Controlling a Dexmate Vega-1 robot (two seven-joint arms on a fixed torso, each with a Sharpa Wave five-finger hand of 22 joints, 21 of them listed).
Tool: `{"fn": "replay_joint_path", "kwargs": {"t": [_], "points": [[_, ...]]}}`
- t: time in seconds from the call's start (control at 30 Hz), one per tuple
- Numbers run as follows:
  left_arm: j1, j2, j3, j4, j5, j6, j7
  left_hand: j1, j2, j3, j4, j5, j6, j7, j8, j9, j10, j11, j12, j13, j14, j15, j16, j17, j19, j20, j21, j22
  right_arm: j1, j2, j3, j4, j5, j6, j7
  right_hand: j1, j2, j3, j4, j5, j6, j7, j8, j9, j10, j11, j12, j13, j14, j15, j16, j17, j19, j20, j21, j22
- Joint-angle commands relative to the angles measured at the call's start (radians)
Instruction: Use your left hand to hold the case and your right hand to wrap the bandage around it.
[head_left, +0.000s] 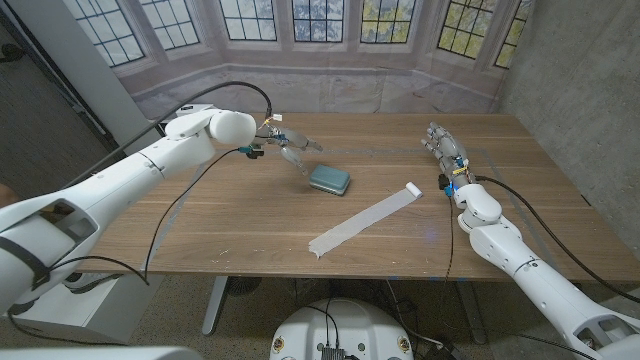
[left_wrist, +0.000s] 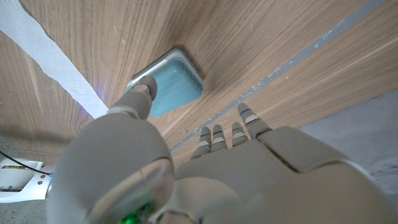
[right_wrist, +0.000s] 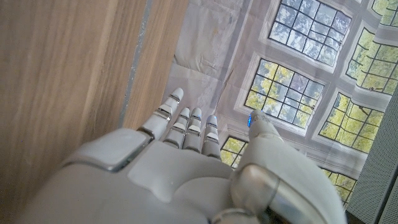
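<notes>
A small teal case (head_left: 329, 179) lies on the wooden table near its middle; the left wrist view shows the case (left_wrist: 174, 84) too. My left hand (head_left: 291, 148) hovers just behind and to the left of it, fingers spread and holding nothing. A long white bandage strip (head_left: 365, 219) lies unrolled and diagonal on the table in front of the case, and the strip (left_wrist: 46, 53) crosses the left wrist view. My right hand (head_left: 444, 145) stands at the right side of the table, fingers extended and apart, holding nothing, a short way from the strip's far end.
The table's far edge (head_left: 380, 116) runs below a backdrop printed with windows. A grey concrete wall (head_left: 580, 90) stands to the right. Black cables (head_left: 200, 190) hang from my left arm over the table.
</notes>
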Motion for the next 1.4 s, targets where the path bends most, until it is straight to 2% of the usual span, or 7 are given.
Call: {"fn": "replay_joint_path", "kwargs": {"t": [0.03, 0.3, 0.6, 0.93, 1.27, 1.4], "points": [[-0.019, -0.032, 0.027, 0.014, 0.045, 0.006, -0.028, 0.025, -0.005, -0.004, 0.002, -0.003, 0.005, -0.001, 0.006, 0.004, 0.005, -0.003, 0.009, 0.007, 0.004, 0.002, 0.007, 0.003, -0.013, 0.010, -0.003, 0.002, -0.008, 0.006, 0.009, 0.015, 0.018, 0.020, 0.004, 0.011, 0.000, 0.001, -0.004, 0.005, 0.000, 0.006, -0.001, 0.004, -0.001, 0.004, 0.007, 0.001, 0.001, 0.007, 0.005, 0.004, 0.004, -0.004, 0.007, 0.005], [-0.047, -0.064, 0.052, 0.051, 0.069, -0.001, -0.039, 0.047, -0.014, -0.008, 0.004, -0.005, 0.004, -0.004, 0.006, 0.004, -0.002, -0.006, 0.013, 0.011, 0.002, 0.000, 0.005, 0.004, -0.026, 0.003, -0.006, 0.003, -0.006, 0.011, 0.011, 0.032, 0.025, 0.025, 0.009, 0.012, 0.000, 0.001, -0.004, 0.005, 0.000, 0.005, -0.001, 0.004, -0.001, 0.005, 0.007, 0.001, 0.002, 0.007, 0.005, 0.004, 0.004, -0.004, 0.007, 0.005], [-0.068, -0.085, 0.071, 0.081, 0.079, -0.014, -0.047, 0.066, -0.023, -0.015, 0.007, -0.008, 0.016, -0.004, 0.010, 0.004, 0.001, -0.008, 0.020, 0.016, 0.003, -0.004, 0.005, 0.004, -0.063, 0.026, -0.014, 0.002, -0.006, 0.014, 0.015, 0.047, 0.031, 0.032, 0.012, 0.013, 0.000, 0.000, -0.005, 0.005, -0.001, 0.007, -0.001, 0.004, -0.001, 0.006, 0.007, 0.001, 0.003, 0.010, 0.006, 0.004, 0.006, -0.001, 0.007, 0.005], [-0.089, -0.102, 0.102, 0.092, 0.130, -0.031, -0.042, 0.079, -0.026, -0.019, 0.010, -0.009, 0.014, -0.008, 0.008, 0.004, -0.004, -0.010, 0.022, 0.019, -0.003, -0.005, 0.003, 0.004, -0.085, 0.024, -0.017, 0.001, -0.012, 0.017, 0.023, 0.058, 0.043, 0.040, 0.015, 0.014, -0.001, 0.000, -0.006, 0.005, -0.001, 0.008, -0.001, 0.004, 0.000, 0.006, 0.007, 0.001, 0.004, 0.012, 0.006, 0.003, 0.007, 0.001, 0.007, 0.005], [-0.099, -0.125, 0.124, 0.111, 0.171, -0.046, -0.028, 0.087, -0.031, -0.023, 0.012, -0.009, 0.010, -0.007, 0.007, 0.004, -0.007, -0.010, 0.024, 0.021, -0.010, -0.002, 0.001, 0.004, -0.082, 0.014, -0.011, 0.001, -0.016, 0.015, 0.029, 0.063, 0.053, 0.040, 0.017, 0.015, -0.001, 0.000, -0.007, 0.005, -0.001, 0.008, -0.001, 0.004, 0.000, 0.006, 0.007, 0.001, 0.005, 0.014, 0.006, 0.003, 0.008, 0.001, 0.007, 0.005], [-0.091, -0.123, 0.131, 0.104, 0.202, -0.057, 0.004, 0.095, -0.036, -0.028, 0.012, -0.009, -0.005, -0.007, 0.001, 0.004, -0.015, -0.005, 0.023, 0.023, -0.009, 0.002, 0.003, 0.004, -0.076, 0.010, -0.006, 0.001, -0.017, 0.019, 0.033, 0.073, 0.059, 0.047, 0.021, 0.014, -0.001, 0.000, -0.006, 0.005, -0.001, 0.008, 0.000, 0.004, 0.001, 0.005, 0.007, 0.001, 0.005, 0.012, 0.006, 0.003, 0.008, 0.001, 0.007, 0.005]]}}
